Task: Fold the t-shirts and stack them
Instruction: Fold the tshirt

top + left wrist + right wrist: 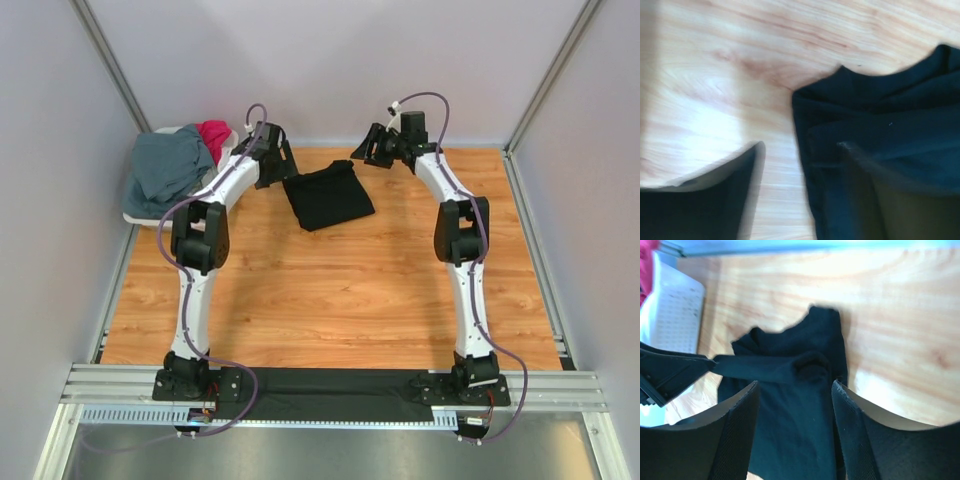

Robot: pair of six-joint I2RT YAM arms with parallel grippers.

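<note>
Top external view: on the wooden bench [350,300], a folded black cloth t-shirt [328,197] lies far back between the arms. Left claw [801,145] and right claw [795,384] hang above it, both spread wide. Farther left, a slate grey-blue t-shirt [165,170] and a magenta-red t-shirt [213,132] heap in a white plastic basket [138,216].
</note>
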